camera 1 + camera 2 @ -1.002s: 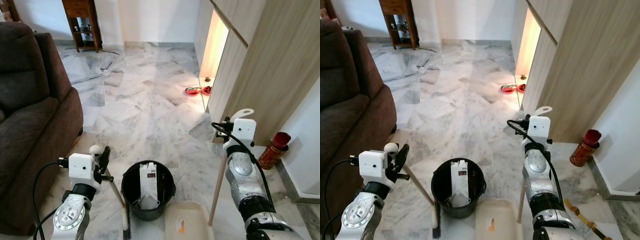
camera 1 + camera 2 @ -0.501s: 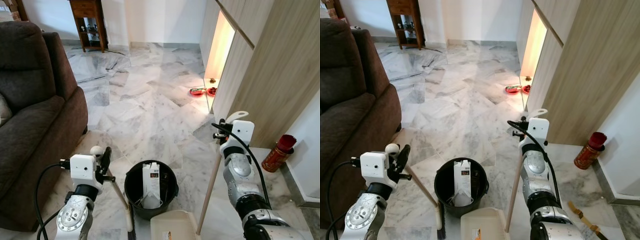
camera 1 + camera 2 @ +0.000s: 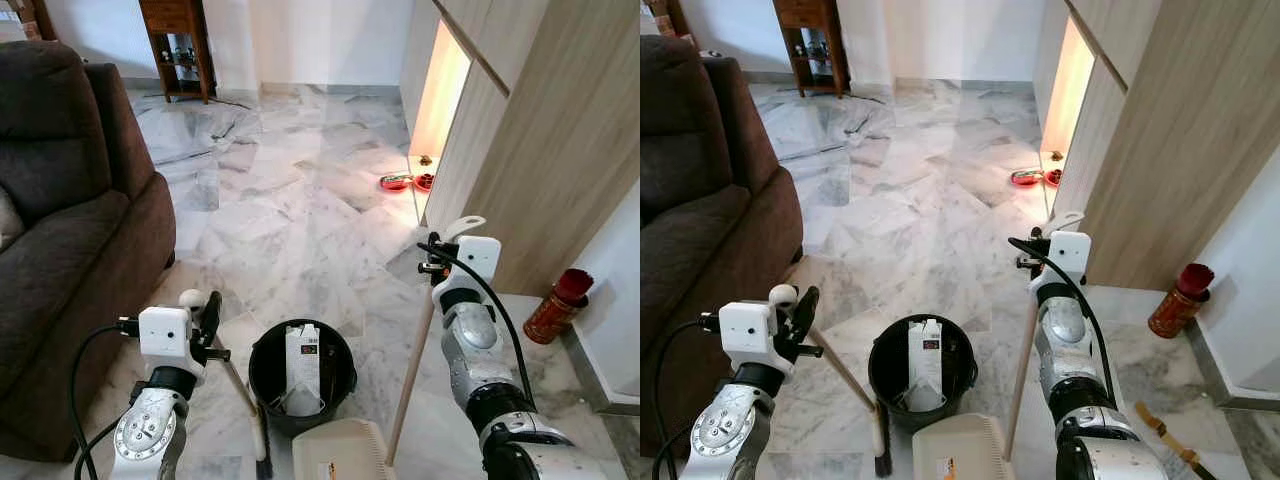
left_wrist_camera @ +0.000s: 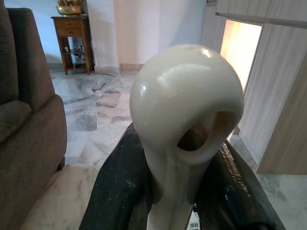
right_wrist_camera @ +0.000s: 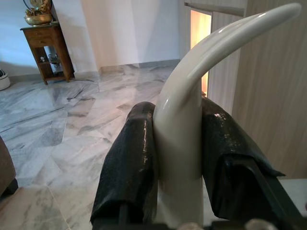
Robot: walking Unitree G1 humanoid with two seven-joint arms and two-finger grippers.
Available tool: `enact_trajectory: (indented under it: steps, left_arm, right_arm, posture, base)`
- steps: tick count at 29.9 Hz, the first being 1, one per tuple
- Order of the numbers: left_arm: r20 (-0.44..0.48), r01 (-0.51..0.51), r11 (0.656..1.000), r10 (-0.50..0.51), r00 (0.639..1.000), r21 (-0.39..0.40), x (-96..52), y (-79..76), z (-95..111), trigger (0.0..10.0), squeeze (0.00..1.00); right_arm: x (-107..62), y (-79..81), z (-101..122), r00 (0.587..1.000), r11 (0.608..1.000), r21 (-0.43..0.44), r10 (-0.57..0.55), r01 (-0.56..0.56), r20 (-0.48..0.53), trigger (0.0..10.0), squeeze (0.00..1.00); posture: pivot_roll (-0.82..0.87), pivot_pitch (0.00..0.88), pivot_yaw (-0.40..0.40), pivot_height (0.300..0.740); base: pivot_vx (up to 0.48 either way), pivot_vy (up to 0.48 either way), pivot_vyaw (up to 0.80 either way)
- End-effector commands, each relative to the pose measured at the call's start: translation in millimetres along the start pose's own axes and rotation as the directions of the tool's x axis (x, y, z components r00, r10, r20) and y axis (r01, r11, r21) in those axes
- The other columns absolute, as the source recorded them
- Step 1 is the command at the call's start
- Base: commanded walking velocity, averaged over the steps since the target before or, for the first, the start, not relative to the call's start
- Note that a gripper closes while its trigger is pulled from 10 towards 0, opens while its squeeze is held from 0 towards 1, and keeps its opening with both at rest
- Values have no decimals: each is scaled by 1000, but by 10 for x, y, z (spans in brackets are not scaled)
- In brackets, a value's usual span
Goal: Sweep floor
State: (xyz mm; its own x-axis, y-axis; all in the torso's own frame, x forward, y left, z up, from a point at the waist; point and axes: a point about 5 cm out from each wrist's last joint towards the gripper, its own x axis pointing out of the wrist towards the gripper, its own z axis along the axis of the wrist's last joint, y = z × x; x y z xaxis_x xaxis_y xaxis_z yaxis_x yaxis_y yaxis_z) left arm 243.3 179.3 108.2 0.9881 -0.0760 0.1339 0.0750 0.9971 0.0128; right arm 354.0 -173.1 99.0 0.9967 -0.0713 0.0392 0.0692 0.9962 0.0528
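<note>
On the shiny marble floor (image 3: pixel 290 230), the left gripper (image 3: pixel 205 320) squeezes the broom (image 3: pixel 240 400) and the right gripper (image 3: pixel 440 262) squeezes the dustpan (image 3: pixel 345 452) handle beside the bin (image 3: pixel 300 380), so next comes brushing dirt into the pan.

A round black plastic bucket (image 3: pixel 300 385) was set on the grey-veined marble floor (image 3: pixel 290 220), directly ahead, with a white carton (image 3: pixel 302 368) stood inside it. A cream plastic dustpan (image 3: pixel 345 452) was placed just in front of the bucket, its long wooden handle (image 3: pixel 410 385) rising to the right. A cream-handled broom (image 3: pixel 240 400) was positioned to the bucket's left. A dark brown upholstered sofa (image 3: pixel 70 220) was located far left, a pale wood-panelled cabinet (image 3: pixel 540 140) on the right, and a dark wooden side table (image 3: pixel 180 45) behind.
</note>
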Motion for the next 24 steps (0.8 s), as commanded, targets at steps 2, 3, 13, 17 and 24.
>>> enact_trajectory:
  steps: [2, 3, 13, 17, 24]
  left_arm:
    - [56, 3, 1000, -2, 998, -13, 40, -17, 104, 10000, 0]
    - [56, 3, 1000, -2, 998, -13, 35, -19, 101, 10000, 0]
    - [56, 12, 1000, -11, 998, -16, 40, -35, 95, 10000, 0]
    - [53, 15, 1000, -14, 998, -16, 40, -41, 90, 10000, 0]
    - [47, 16, 1000, -16, 999, -17, 32, -48, 75, 10000, 0]
  right_arm:
    - [63, 30, 131, 998, 999, 41, -7, 4, 62, 10000, 0]
    - [60, 26, 121, 998, 999, 41, -4, 1, 58, 10000, 0]
    - [57, 34, 108, 999, 999, 43, 4, -7, 52, 10000, 0]
    - [62, 30, 109, 999, 999, 43, 5, -7, 51, 10000, 0]
    - [68, 20, 116, 999, 999, 43, 5, -7, 51, 10000, 0]
  posture:
    - [45, 16, -3, 740]
    - [46, 4, -4, 740]
    - [45, 0, -4, 740]
    - [44, 0, -4, 740]
    - [44, 0, -7, 740]
  base:
    - [0, 0, 0]
    - [0, 0, 0]
    - [-50, 0, 0]
    - [-76, 0, 0]
    - [-78, 0, 0]
